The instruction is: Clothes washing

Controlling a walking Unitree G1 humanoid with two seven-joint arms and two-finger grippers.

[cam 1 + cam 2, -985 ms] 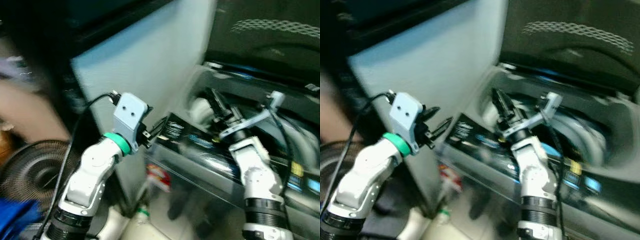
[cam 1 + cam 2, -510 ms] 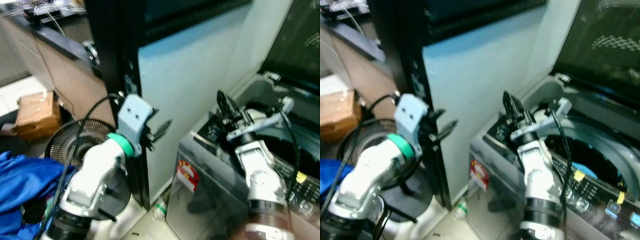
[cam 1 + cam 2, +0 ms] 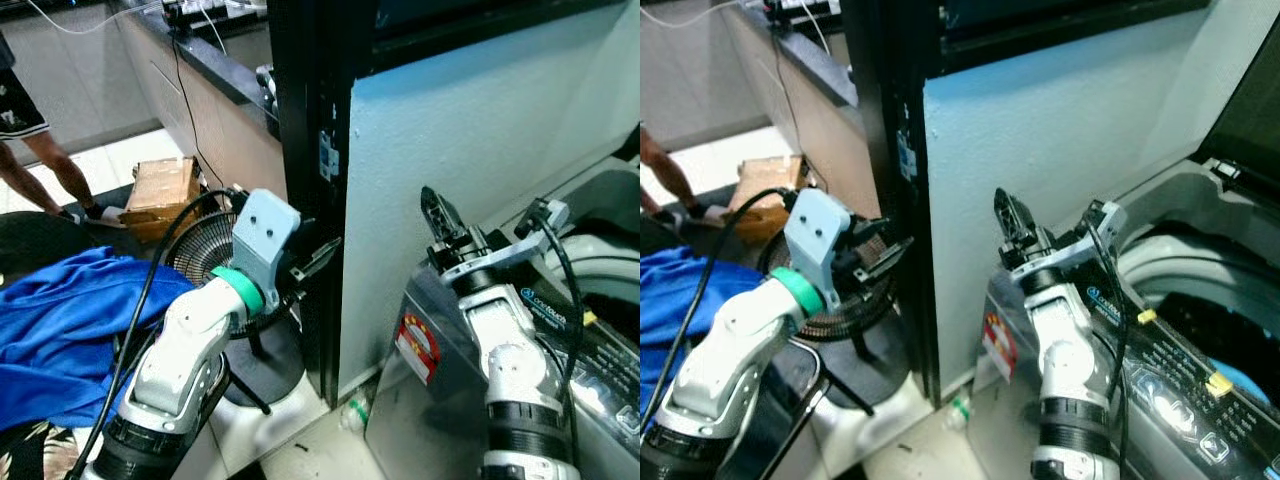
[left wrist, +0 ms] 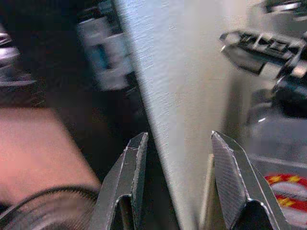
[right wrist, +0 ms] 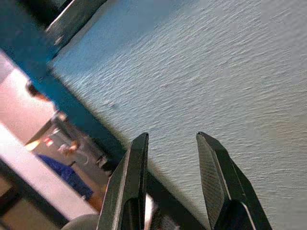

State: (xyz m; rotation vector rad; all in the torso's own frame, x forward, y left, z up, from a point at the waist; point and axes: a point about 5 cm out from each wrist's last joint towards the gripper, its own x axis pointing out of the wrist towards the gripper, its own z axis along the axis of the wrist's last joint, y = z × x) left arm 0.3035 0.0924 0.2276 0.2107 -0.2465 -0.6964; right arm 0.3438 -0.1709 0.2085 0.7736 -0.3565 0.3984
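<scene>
A pale textured wall (image 3: 480,130) with a black door frame (image 3: 305,150) stands behind one open washing machine (image 3: 1160,350); its red sticker (image 3: 418,338) is unreadable. One blue garment (image 3: 60,320) lies left. Left gripper (image 4: 177,163) and right gripper (image 5: 170,158) are raised, fingers apart, empty.

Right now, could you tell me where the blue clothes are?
The blue clothes lie heaped low on the robot's left in the eye views, beside the floor fan and behind the left arm.

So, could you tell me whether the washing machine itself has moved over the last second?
No. The washing machine keeps its place against the wall; the camera turned left.
</scene>
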